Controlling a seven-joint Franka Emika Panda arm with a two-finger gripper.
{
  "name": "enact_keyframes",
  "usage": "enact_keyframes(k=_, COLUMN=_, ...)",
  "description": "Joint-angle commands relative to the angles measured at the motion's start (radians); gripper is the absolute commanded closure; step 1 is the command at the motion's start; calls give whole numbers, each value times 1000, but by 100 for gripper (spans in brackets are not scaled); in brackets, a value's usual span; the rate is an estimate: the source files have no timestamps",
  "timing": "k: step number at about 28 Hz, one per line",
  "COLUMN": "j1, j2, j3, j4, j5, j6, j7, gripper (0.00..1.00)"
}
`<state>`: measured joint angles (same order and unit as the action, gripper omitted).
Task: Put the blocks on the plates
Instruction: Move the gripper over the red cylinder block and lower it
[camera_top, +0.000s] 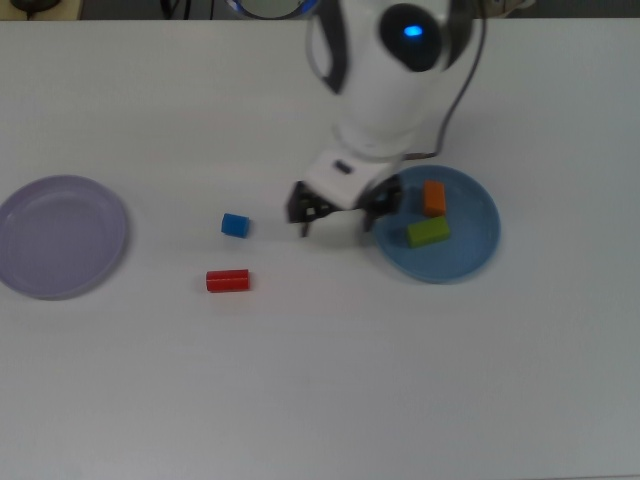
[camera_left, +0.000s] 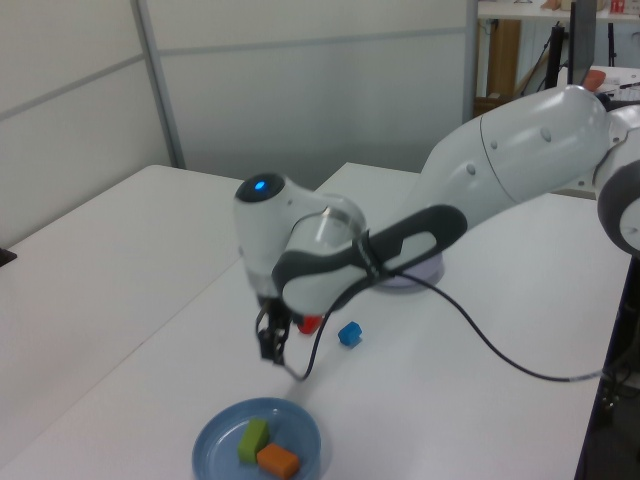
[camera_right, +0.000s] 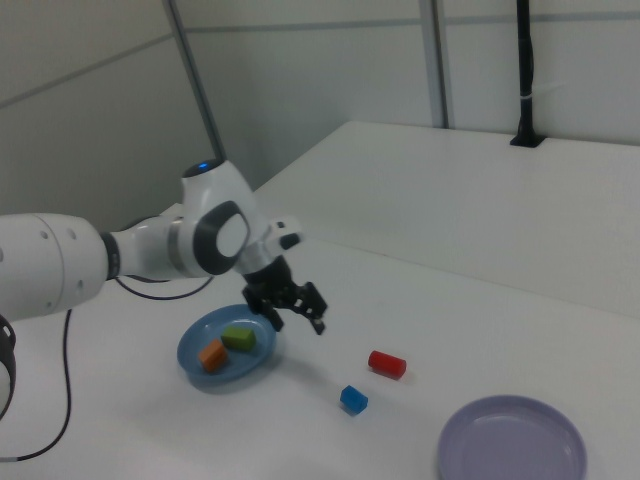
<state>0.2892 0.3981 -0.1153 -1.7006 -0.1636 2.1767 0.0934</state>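
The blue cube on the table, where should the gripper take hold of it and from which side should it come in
Probably from straight above. The blue cube sits alone on the table, apart from the red block, so nothing crowds it. Close the open gripper on two opposite flat side faces, turned to match the cube's slight skew in the top view.

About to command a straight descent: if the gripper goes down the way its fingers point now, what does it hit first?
Most likely the blue plate's rim. The open gripper hangs between the blue cube and the blue plate, pointing down, one finger over the plate's rim by the top view. Depth is uncertain; the plate's rim is close.
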Motion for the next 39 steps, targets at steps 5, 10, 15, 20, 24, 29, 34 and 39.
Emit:
enact_keyframes(k=5, j1=-145, j2=36, j3=-30, j4=-7, j5=150, j6=34, j7=-204, gripper=0)
enact_keyframes(k=10, j1=-177, j2=83, j3=-27, j4=4, j5=180, j6=135, j7=-198, gripper=0)
enact_keyframes(k=15, j1=-185, j2=159, j3=-24, j4=59, j5=174, j6=170, j7=-195, gripper=0)
enact_keyframes(k=20, j1=-197, j2=205, j3=-26, j4=111, j5=174, j6=170, j7=-202, gripper=0)
enact_keyframes(k=24, j1=-199, j2=206, j3=-24, j4=113, j5=177, j6=172, j7=-199, gripper=46)
enact_keyframes(k=29, j1=-205, j2=206, j3=-24, j4=113, j5=179, j6=172, j7=-199, gripper=80)
enact_keyframes(k=34, j1=-205, j2=206, j3=-24, j4=115, j5=179, j6=172, j7=-199, gripper=90)
enact_keyframes(k=39, j1=-206, j2=199, j3=-24, j4=115, j5=180, j6=172, j7=-201, gripper=91)
